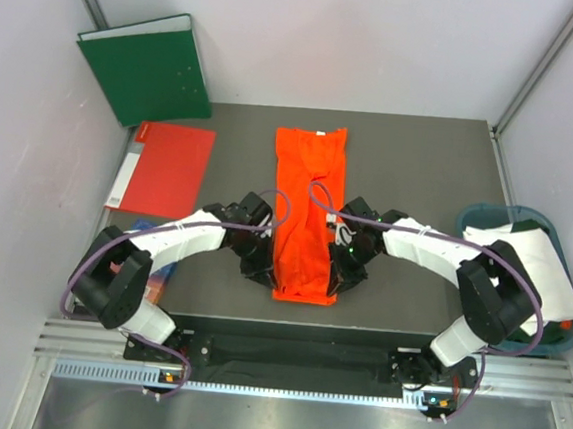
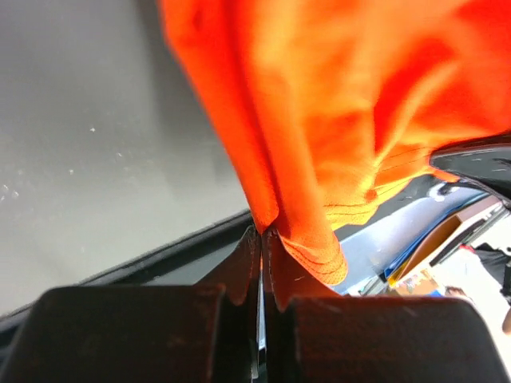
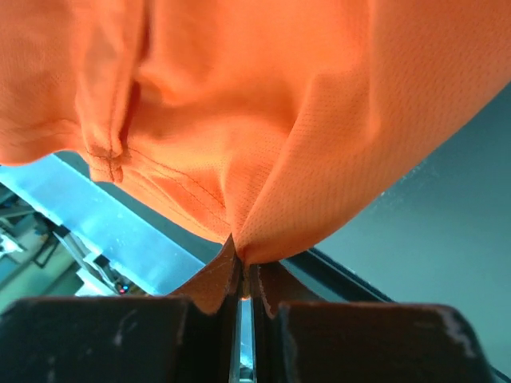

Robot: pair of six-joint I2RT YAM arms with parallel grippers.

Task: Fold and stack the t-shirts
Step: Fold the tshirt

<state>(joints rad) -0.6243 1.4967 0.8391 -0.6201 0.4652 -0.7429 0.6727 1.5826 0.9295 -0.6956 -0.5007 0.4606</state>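
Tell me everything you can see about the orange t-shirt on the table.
The orange t-shirt is plain, bright, soft knit cloth, folded lengthwise into a narrow strip. It lies mid-table on the dark table, with its neckline at the far end and its stitched hem nearest the arms. The left pincer and the right pincer are each shut on a near corner, bunching the cloth there.

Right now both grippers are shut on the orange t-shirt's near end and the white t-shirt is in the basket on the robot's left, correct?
No: the top view shows the white t-shirt in the basket on the robot's right. The left gripper and right gripper are indeed both shut on the near end of the orange t-shirt.
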